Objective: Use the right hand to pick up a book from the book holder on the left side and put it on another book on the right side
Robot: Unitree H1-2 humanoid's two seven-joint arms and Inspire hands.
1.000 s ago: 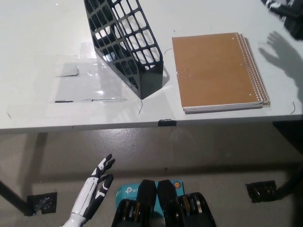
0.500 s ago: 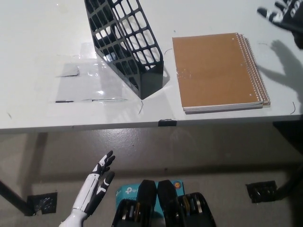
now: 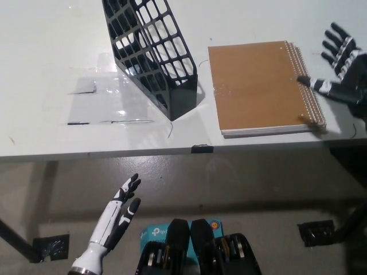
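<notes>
A black lattice book holder [image 3: 153, 52] stands tilted on the white table [image 3: 51, 69], left of centre; I see no book inside it. To its right lie brown spiral-bound books [image 3: 262, 87], stacked flat near the table's front edge. My black right hand [image 3: 339, 66] hovers open at the stack's right edge, fingers spread beside the spiral binding, holding nothing. My white left hand [image 3: 114, 223] rests open below the table edge at the lower left.
A clear plastic sheet [image 3: 103, 100] lies flat on the table left of the holder. A small black clip [image 3: 202, 149] sits on the table's front edge. Under the table, the floor shows a teal box [image 3: 157, 235].
My right hand has come down from the upper right corner toward the books' spiral edge. The left hand has shifted slightly.
</notes>
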